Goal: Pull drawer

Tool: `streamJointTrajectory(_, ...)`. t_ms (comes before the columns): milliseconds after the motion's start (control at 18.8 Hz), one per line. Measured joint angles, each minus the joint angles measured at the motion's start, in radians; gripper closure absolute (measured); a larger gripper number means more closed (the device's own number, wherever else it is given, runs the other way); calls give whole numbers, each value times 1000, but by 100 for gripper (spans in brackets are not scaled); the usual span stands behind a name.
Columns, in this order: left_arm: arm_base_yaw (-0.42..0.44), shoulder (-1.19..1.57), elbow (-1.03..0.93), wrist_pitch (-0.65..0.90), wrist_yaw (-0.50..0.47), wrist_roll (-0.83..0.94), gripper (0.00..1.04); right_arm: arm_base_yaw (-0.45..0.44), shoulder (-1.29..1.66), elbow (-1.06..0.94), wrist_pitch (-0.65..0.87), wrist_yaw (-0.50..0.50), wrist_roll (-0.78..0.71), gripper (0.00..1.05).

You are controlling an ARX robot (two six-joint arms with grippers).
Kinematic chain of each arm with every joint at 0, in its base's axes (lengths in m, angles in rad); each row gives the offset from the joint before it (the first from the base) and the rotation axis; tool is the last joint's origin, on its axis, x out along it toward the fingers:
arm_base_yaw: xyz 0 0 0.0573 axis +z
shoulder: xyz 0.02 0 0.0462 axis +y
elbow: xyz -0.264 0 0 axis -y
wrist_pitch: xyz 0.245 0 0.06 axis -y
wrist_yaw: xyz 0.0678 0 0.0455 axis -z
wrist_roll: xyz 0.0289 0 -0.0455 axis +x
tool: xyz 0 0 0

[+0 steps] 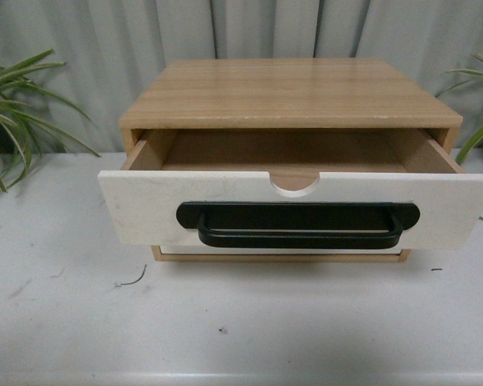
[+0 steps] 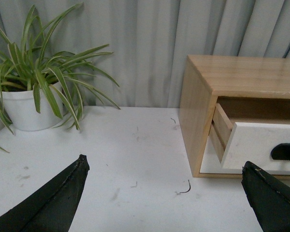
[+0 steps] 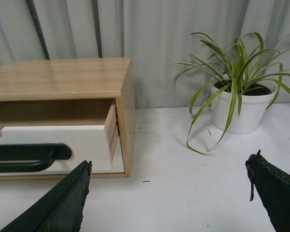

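The drawer [image 1: 298,205] is already out of the wooden cabinet [image 1: 290,90] by a good part, its white front hangs forward of the frame and the inside looks empty. The left gripper [image 2: 164,193] has its jaws wide open and holds nothing; the drawer's left corner is ahead and toward the right-hand jaw, well apart from both tips. The right gripper [image 3: 166,191] also has its jaws wide open and empty; the drawer is ahead and toward the left-hand jaw, not between the tips. In my judgement the pull is mostly done or the arms are off the handle. If more pull is needed, it is better to close the jaws around the middle of the black bar handle [image 1: 298,225], under the half-round notch [image 1: 295,184], and to pull straight and level, so the drawer does not twist in its rails. The worktop [image 1: 241,322] in front of the drawer gives free room, only small marks are on it. At each side stands a potted plant [image 2: 36,92] and another potted plant [image 3: 237,92], near the cabinet, so wide sideways moves could brush the leaves. The curtain [image 1: 88,48] closes the back.
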Motion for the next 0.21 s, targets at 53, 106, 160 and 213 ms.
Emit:
streamJointTrajectory(53,0,0,0,0,0,0,7,0,0,0,0,0,0,6)
streamJointTrajectory(106,0,0,0,0,0,0,7,0,0,0,0,0,0,6)
streamJointTrajectory(160,0,0,0,0,0,0,7,0,0,0,0,0,0,6)
streamJointTrajectory(213,0,0,0,0,0,0,7,0,0,0,0,0,0,6)
